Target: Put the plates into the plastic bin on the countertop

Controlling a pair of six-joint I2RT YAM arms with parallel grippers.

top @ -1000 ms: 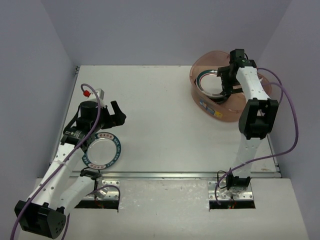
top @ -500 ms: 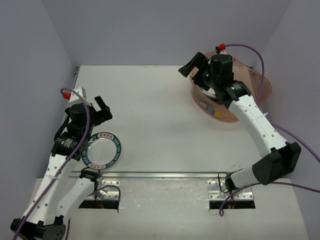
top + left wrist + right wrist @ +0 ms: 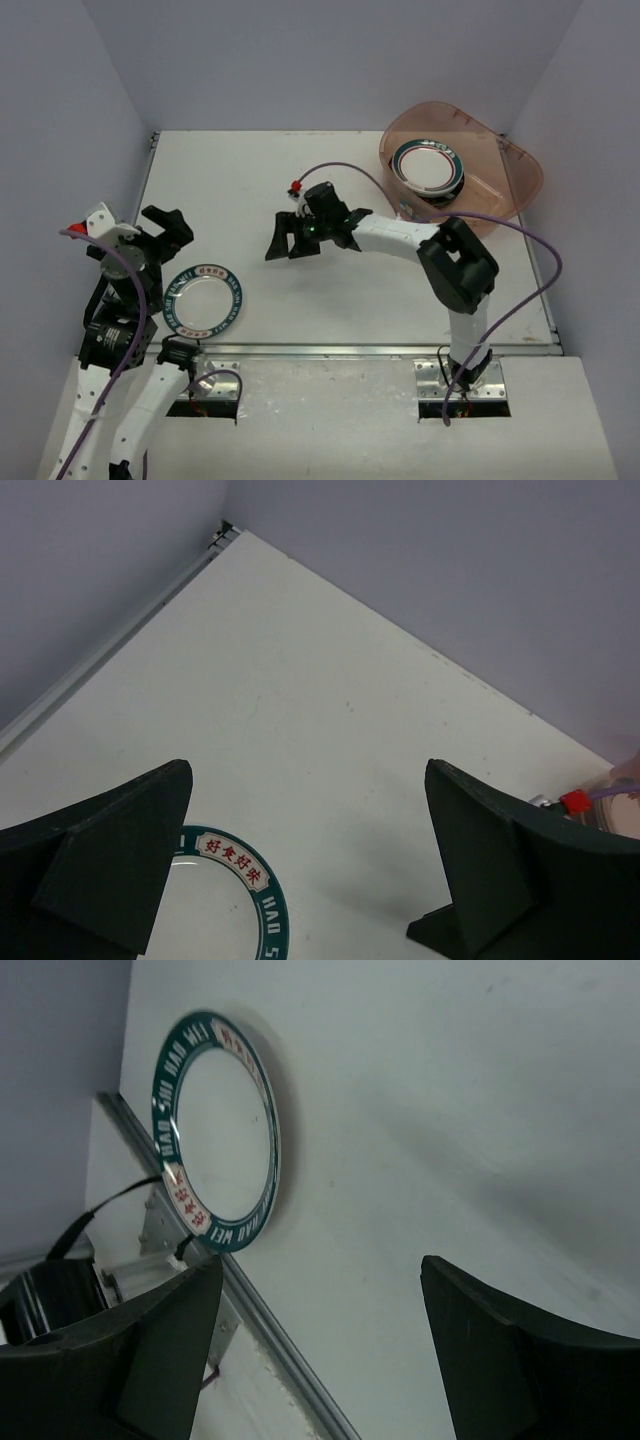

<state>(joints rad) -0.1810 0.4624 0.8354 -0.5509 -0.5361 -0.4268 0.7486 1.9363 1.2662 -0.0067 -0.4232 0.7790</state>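
right gripper [image 3: 285,245] hangs wide and empty over the mid surface [image 3: 330,170]; left gripper [image 3: 168,228], also wide, hovers by a teal-rimmed plate [image 3: 204,299]; more plates [image 3: 428,166] lie stacked in the plastic bin [image 3: 520,165].

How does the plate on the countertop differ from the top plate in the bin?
The countertop plate lies on the bare countertop by the front rail; the bin plate sits inside the plastic bin. The countertop plate is alone; the bin plate rests on something dark, perhaps more plates. Both are round, teal-rimmed, white-centred.
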